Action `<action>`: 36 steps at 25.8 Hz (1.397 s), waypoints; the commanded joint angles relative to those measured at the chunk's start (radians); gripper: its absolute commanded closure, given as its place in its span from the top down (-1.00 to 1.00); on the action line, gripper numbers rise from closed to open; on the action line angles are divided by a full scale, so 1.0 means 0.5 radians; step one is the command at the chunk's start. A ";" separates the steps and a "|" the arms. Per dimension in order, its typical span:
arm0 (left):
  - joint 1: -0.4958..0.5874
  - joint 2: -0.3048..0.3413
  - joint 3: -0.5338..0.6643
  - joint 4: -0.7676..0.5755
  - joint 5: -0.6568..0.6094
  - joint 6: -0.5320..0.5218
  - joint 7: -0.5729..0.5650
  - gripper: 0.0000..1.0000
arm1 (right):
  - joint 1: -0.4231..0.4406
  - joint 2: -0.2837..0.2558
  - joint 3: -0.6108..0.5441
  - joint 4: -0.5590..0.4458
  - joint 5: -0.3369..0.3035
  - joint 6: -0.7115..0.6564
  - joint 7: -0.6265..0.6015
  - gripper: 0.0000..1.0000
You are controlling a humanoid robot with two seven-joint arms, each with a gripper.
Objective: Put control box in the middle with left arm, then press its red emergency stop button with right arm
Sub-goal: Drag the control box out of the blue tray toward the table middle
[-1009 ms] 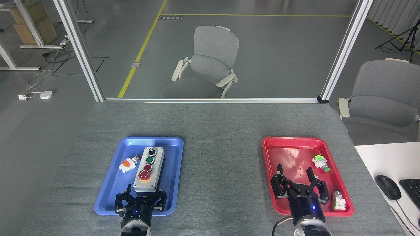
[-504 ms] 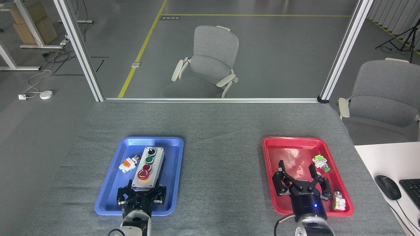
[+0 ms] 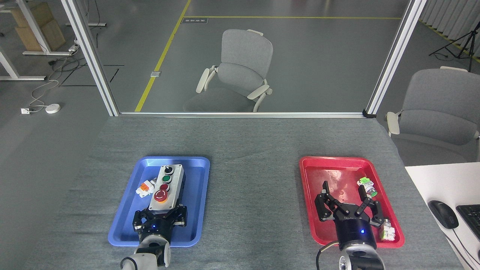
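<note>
The grey control box [image 3: 167, 184] is over the blue tray [image 3: 120, 221], its far end leaning slightly right, with a black knob, a green button and a small dark-red button on top. Its red emergency stop button [image 3: 161, 195], on a yellow ring, is the one nearest me. My left gripper [image 3: 162, 212] is shut on the box's near end, a finger on each side. My right gripper [image 3: 344, 186] hangs open over the red tray [image 3: 306, 187] with nothing between its fingers.
A loose white-orange part [image 3: 144, 188] lies in the blue tray, partly hidden behind the box's left edge. Two small green-white parts [image 3: 366, 186] [image 3: 387, 231] lie in the red tray beside my right gripper. A mouse [image 3: 443, 213] sits on the white desk at right.
My left gripper moved forward and closed on the box's near end; the box shifted away and left, now overlapping the white-orange part. My right gripper moved slightly forward and right, still open.
</note>
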 commanded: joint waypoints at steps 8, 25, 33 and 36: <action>0.139 -0.007 -0.025 -0.528 0.381 -0.076 0.006 -1.00 | 0.064 0.005 0.024 0.008 0.073 -0.037 0.001 0.98; 0.050 -0.234 -0.856 -0.313 0.292 0.317 0.144 -1.00 | 0.223 0.054 -0.246 0.011 0.058 -0.205 -0.109 0.98; -0.060 -0.234 -1.166 -0.028 0.289 0.452 0.279 -1.00 | 0.190 0.036 -0.219 -0.032 0.055 -0.202 -0.109 0.97; -0.079 -0.234 -1.277 -0.003 0.289 0.513 0.307 -1.00 | 0.199 0.029 -0.216 -0.019 0.048 -0.202 -0.112 0.98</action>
